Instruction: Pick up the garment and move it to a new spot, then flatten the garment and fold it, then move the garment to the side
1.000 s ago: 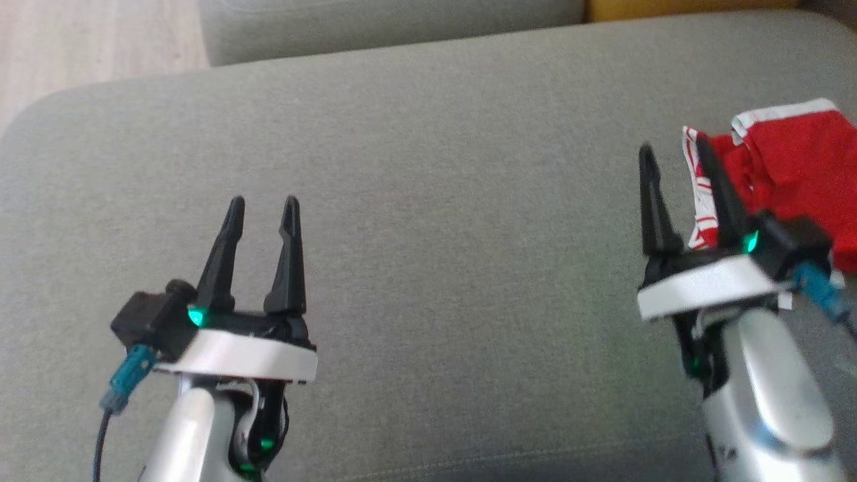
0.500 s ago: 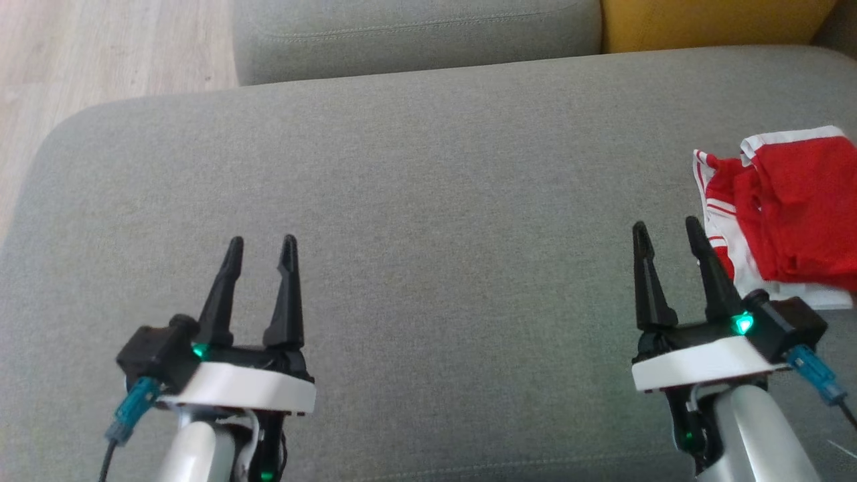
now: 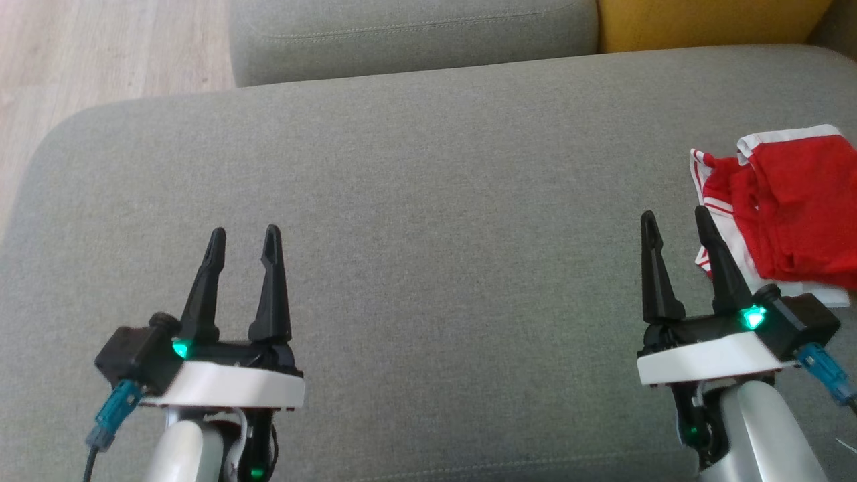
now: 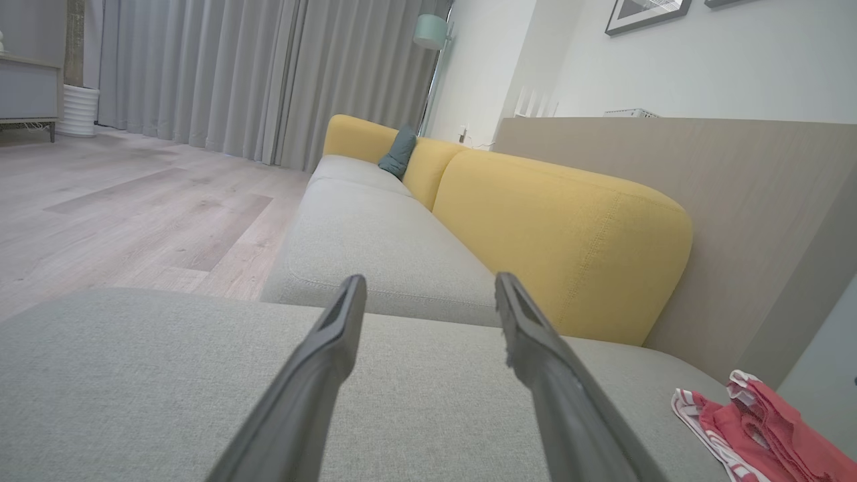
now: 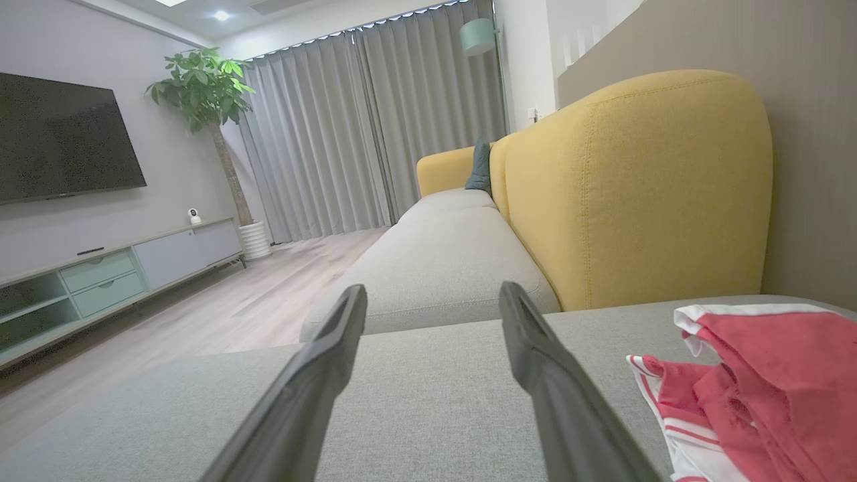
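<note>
1. The grey seat cushion [image 3: 428, 201] of a sofa spread before us, with a yellow backrest [image 3: 703, 20] beyond it and pale wood floor [image 3: 100, 47] off to the left
2. The red garment with white trim [image 3: 797, 207] lay bunched at the cushion's right edge, its layers overlapping and its edges not squared
3. Our left gripper [image 3: 244, 229] hung over the cushion's left part, well apart from the cloth, fingers parted a moderate way and empty
4. Our right gripper [image 3: 674, 212] was likewise parted and empty, its outer finger just beside the garment's striped hem
5. We judged that the scene fitted both a heap waiting to be lifted and a bundle already set aside, so we could not name the step
6. Either way, good handling meant keeping both finger pairs off the cushion, so that no tip snagged that loose hem
</note>
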{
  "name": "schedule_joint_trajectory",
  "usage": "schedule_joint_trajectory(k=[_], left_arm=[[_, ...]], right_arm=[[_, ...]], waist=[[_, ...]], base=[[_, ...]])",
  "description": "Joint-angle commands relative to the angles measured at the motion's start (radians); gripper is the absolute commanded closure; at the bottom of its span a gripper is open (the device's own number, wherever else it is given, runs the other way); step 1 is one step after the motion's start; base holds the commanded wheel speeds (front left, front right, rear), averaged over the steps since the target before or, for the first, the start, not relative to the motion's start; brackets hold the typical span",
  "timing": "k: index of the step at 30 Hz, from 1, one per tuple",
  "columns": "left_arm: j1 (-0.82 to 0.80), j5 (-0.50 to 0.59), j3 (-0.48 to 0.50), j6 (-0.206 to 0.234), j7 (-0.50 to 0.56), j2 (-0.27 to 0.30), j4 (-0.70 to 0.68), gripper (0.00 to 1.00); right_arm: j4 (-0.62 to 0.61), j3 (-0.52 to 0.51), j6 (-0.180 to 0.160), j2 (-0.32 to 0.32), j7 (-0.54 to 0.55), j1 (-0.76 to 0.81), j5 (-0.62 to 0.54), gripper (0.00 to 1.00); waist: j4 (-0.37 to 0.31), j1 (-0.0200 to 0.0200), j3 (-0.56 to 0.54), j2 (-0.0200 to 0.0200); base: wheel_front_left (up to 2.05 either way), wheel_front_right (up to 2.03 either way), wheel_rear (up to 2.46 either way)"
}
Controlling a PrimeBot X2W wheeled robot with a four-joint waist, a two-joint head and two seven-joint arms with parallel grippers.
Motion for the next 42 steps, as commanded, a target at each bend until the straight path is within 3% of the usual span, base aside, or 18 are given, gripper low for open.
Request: schedule_joint_trajectory(k=[1, 15, 16, 42], left_arm=[[-0.022, -0.004, 0.030, -0.001, -0.005, 0.006, -0.038, 0.00], [-0.019, -0.022, 0.034, -0.001, -0.005, 0.006, -0.031, 0.00], [0.000, -0.020, 0.000, 0.000, 0.000, 0.000, 0.000, 1.00], [-0.007, -0.275, 0.032, -0.024, 0.053, 0.015, 0.087, 1.00]], right_arm=[[-0.039, 0.021, -0.001, 0.002, -0.011, -0.016, 0.011, 0.00], [-0.027, 0.028, -0.001, 0.002, -0.011, -0.018, 0.018, 0.00], [0.002, 0.003, 0.000, 0.000, 0.000, 0.000, 0.010, 1.00], [0.051, -0.014, 0.000, -0.013, 0.053, 0.009, 0.284, 1.00]], waist=[[0.000, 0.0001, 0.001, 0.0000], [-0.002, 0.0001, 0.002, 0.0000], [-0.002, 0.0001, 0.003, 0.0000], [0.007, 0.0001, -0.006, 0.0000]], base=[[0.00, 0.00, 0.00], [0.00, 0.00, 0.00], [0.00, 0.00, 0.00], [0.00, 0.00, 0.00]])
